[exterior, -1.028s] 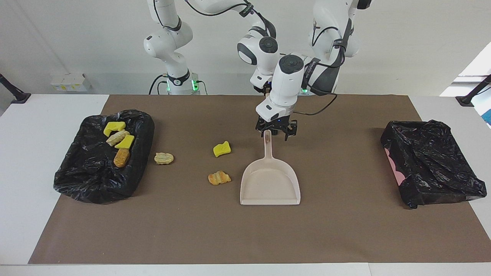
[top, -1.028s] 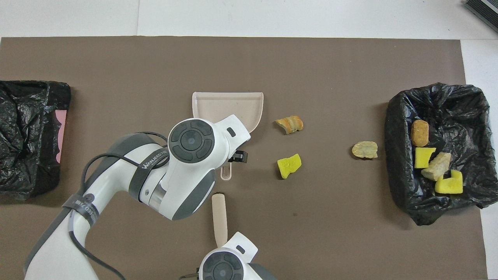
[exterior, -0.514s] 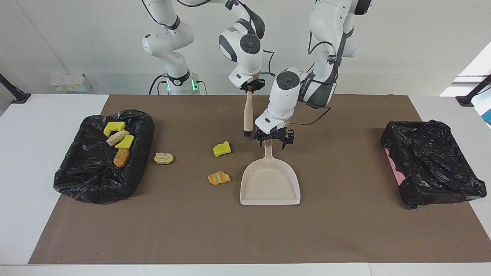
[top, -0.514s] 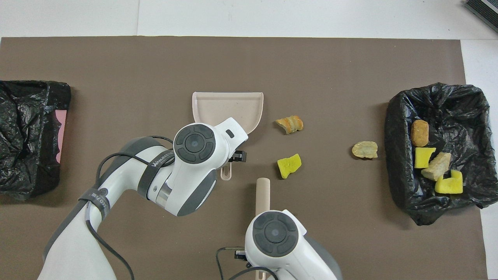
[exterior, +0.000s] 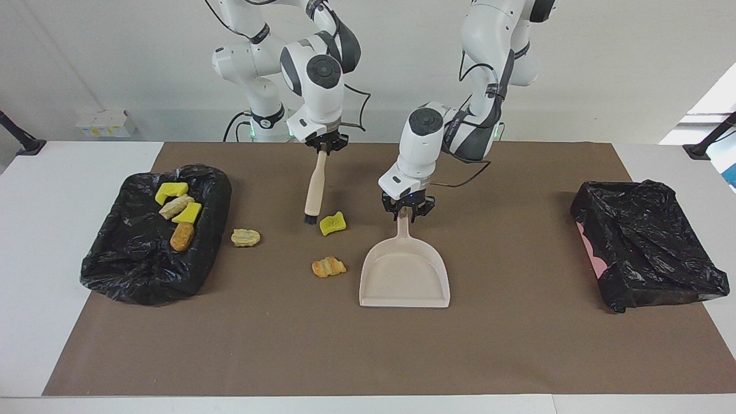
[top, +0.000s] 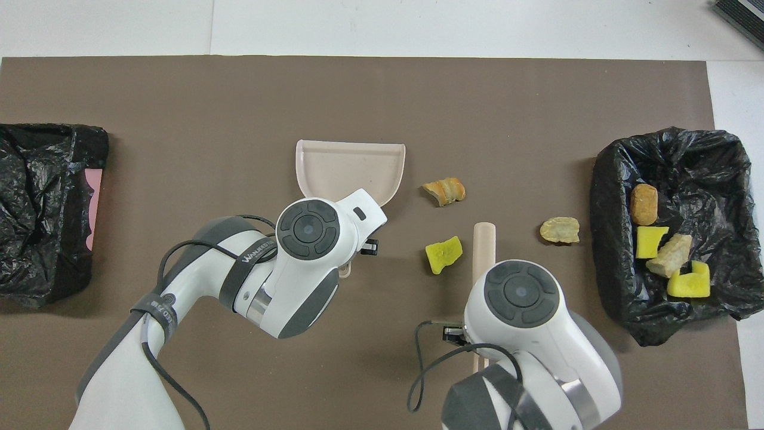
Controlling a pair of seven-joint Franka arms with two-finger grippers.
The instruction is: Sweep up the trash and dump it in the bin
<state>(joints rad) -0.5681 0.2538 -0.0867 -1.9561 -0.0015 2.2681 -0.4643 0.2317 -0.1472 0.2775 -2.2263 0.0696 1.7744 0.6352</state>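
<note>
dustpan mid-table; three scraps lie between it and bin at right arm's end, four scraps inside

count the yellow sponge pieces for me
3: two in the lined bin at the right arm's end, one on the mat beside the brush's bristles. More may hide in the liner's folds.

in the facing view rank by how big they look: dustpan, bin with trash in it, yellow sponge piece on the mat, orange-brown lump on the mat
1. Bin with trash
2. Dustpan
3. Yellow sponge piece and orange-brown lump: they look about alike, so no ranking between them.
</note>
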